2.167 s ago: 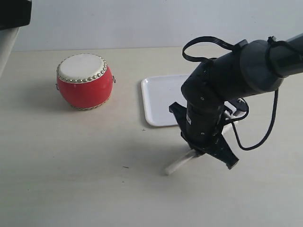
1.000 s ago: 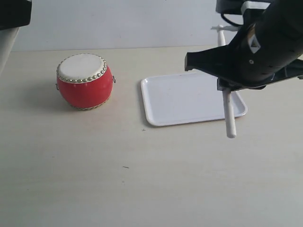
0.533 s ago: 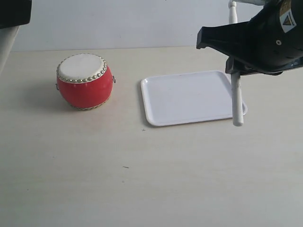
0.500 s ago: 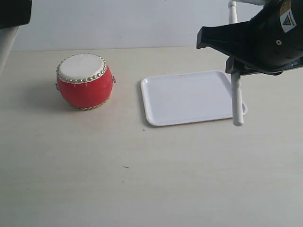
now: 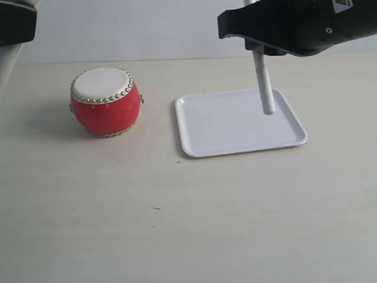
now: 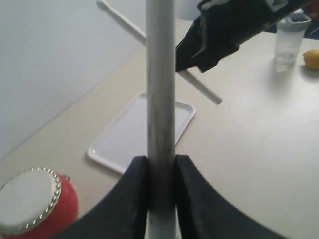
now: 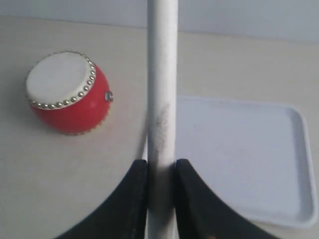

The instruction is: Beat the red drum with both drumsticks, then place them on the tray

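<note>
While the red drum [image 5: 106,103] stands upright on the pale surface [image 5: 177,224], cream skin facing up, the white tray [image 5: 235,127] lies flat to its right, apart from it, long side running across the exterior view. Neither drumstick is on the tray.

In the exterior view the right drumstick [image 5: 263,85] hangs below the black right arm [image 5: 300,23]. Its long axis is close to upright, leaning a little so the lower end sits further right than the upper part. That lower end points down over the right half of the tray; whether it touches the tray I cannot tell. The left wrist view shows the same stick slanting through the arm's black end, with a length sticking out on each side.

The right pincer [image 7: 162,164] is clamped on this stick: its two black fingers press the shaft from opposite sides, held only as far apart as the stick is thick.

The left pincer [image 6: 160,163] grips the left drumstick [image 6: 160,89] the same way, fingers tight against both sides of the shaft. This stick runs straight out between the fingers, and drum and tray are both seen well beyond it.

Further off on the surface stand a clear glass [image 6: 289,40] and, beside it, a yellow fruit [image 6: 311,59].
</note>
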You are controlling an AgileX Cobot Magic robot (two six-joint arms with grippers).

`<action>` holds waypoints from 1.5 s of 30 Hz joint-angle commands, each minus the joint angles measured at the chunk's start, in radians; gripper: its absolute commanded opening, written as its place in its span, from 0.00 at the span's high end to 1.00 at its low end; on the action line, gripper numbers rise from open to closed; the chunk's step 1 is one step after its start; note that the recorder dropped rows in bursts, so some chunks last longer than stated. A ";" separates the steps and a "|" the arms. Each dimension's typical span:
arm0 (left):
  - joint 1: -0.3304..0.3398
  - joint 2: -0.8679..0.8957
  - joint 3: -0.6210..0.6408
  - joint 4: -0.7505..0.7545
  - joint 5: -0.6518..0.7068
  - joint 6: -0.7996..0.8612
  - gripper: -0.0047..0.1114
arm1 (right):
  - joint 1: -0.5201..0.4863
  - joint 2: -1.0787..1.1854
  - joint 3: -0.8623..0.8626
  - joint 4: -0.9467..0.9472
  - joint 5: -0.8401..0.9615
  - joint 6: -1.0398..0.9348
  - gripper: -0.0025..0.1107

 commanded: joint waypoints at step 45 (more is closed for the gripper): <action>0.378 0.651 0.001 0.882 0.070 -0.549 0.96 | 0.117 0.763 -0.643 -0.120 0.234 -0.675 0.98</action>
